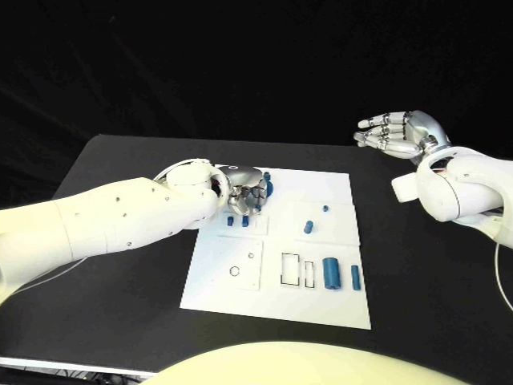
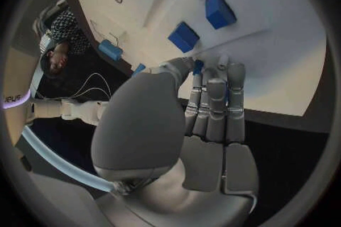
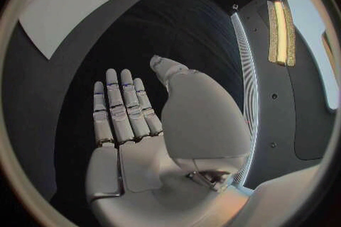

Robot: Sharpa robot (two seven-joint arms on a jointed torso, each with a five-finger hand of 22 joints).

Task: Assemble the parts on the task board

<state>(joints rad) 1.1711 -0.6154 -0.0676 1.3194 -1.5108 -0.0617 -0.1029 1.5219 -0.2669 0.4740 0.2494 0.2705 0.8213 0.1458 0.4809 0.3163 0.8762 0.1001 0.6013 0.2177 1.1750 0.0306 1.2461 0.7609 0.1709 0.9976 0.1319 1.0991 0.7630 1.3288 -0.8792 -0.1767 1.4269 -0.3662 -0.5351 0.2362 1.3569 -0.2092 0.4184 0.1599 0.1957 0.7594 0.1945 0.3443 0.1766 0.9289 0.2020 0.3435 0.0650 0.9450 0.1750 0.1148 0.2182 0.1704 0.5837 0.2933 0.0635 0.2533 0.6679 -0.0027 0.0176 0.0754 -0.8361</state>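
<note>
While the left hand (image 1: 245, 191) hung fingers-down over the task board (image 1: 326, 301) at its ten o'clock corner, its fingers (image 2: 216, 108) were pressed close together with their tips above the white surface, and a small blue part (image 2: 198, 66) showed between the thumb and the nearest finger; whether it was truly pinched could not be told. Just beyond the fingertips in the left wrist view stood two blue blocks (image 2: 201, 24). In the head view a short blue peg (image 1: 309, 227) stood near the board's centre, at about four o'clock from that hand, and two upright blue pieces (image 1: 330, 274) sat side by side toward the board's four o'clock region, beside an outlined rectangular slot (image 1: 291, 270). A small ring (image 1: 235, 271) lay at the board's eight o'clock. The right hand (image 1: 400, 133) hung well off the board at two o'clock, above the black table (image 1: 130, 160), fingers slightly curled, holding nothing.
</note>
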